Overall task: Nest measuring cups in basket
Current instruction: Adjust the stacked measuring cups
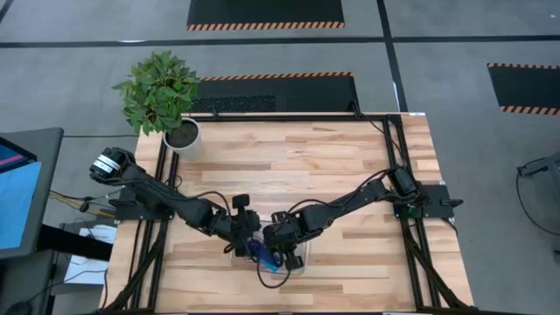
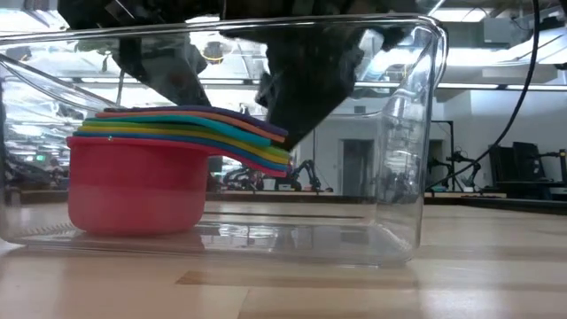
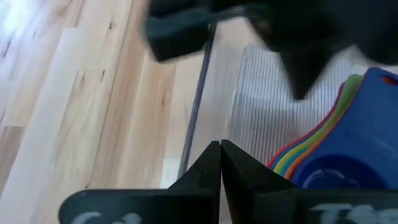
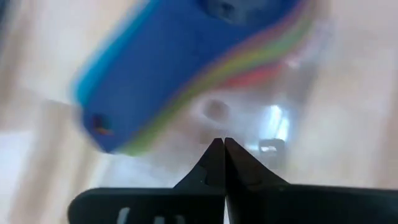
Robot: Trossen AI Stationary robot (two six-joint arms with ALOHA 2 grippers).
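The measuring cups (image 2: pixel 137 190) sit nested in one stack inside the clear basket (image 2: pixel 407 133), red outermost on the basket's floor and dark blue (image 1: pixel 260 252) on top. Their handles (image 2: pixel 257 142) fan out toward the table's right. Both grippers hover over the basket, shut and empty. My left gripper (image 3: pixel 221 146) is at the stack's left, above the basket's ribbed floor (image 3: pixel 267 106). My right gripper (image 4: pixel 219 144) points down just beside the free ends of the handles (image 4: pixel 106 127); in the low view it is the dark mass (image 2: pixel 301 80) above them.
A potted plant in a white pot (image 1: pixel 181 136) stands at the table's far left corner. The basket sits near the table's front edge (image 1: pixel 289 302), between the two arms. Bare wooden tabletop (image 1: pixel 306 157) stretches behind it toward the far edge.
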